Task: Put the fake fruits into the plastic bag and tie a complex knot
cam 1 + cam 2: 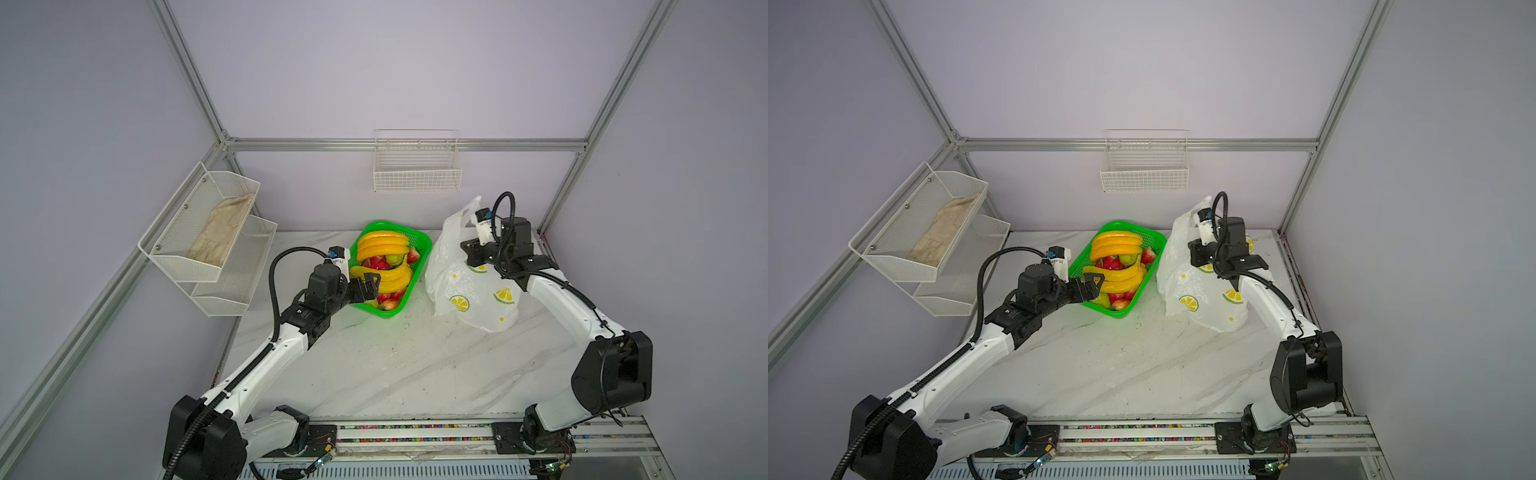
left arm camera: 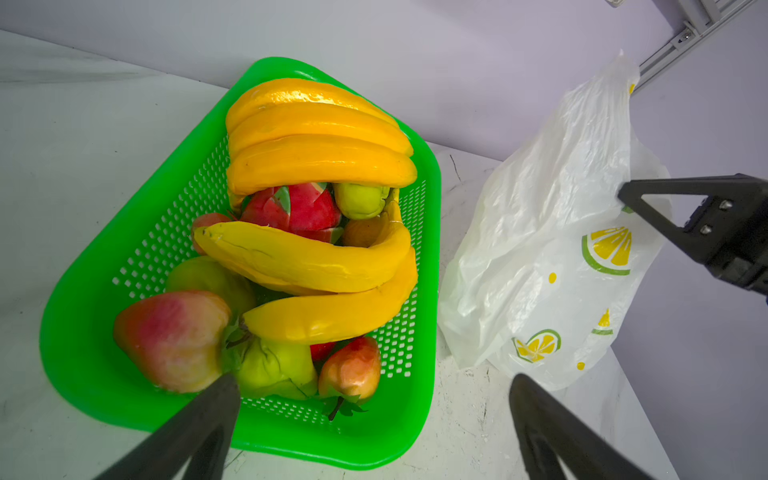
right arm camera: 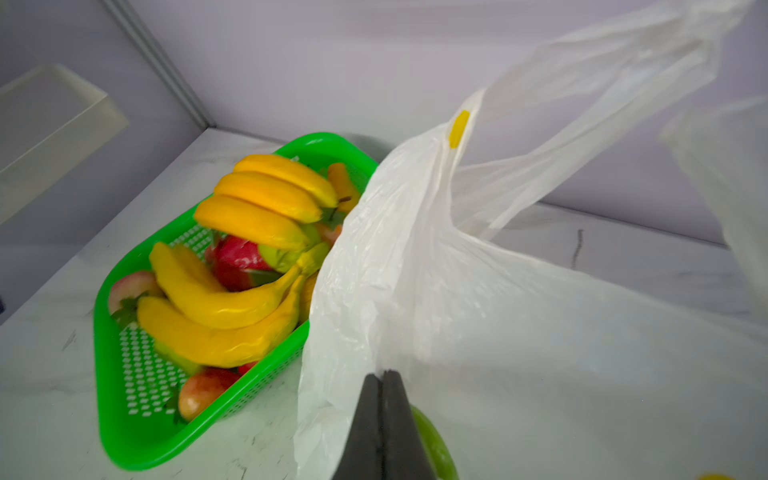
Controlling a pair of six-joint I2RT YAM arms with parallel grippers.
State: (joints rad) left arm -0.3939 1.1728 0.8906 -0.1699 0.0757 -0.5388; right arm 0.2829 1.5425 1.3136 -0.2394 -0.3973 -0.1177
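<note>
Operator: Where are the fake fruits (image 1: 382,245)?
Observer: All piled in the green basket (image 2: 83,340) at the back of the table (image 1: 395,365). 2 yellow banana bunches lie on top, with a pink dragon fruit and red and green fruits under them.
Operator: And the plastic bag (image 1: 469,291)?
Observer: On the table just right of the basket. It is crumpled and standing up, its lemon prints face forward, and 1 handle loop sticks up.
Operator: Left gripper (image 2: 372,378)?
Observer: Its jaws are spread wide and hold nothing. It hovers over the near left part of the basket, beside the lower banana bunch.
Operator: Right gripper (image 3: 384,374)?
Observer: Its fingers are pressed together, pinching a fold of the bag's film high on the bag.
</note>
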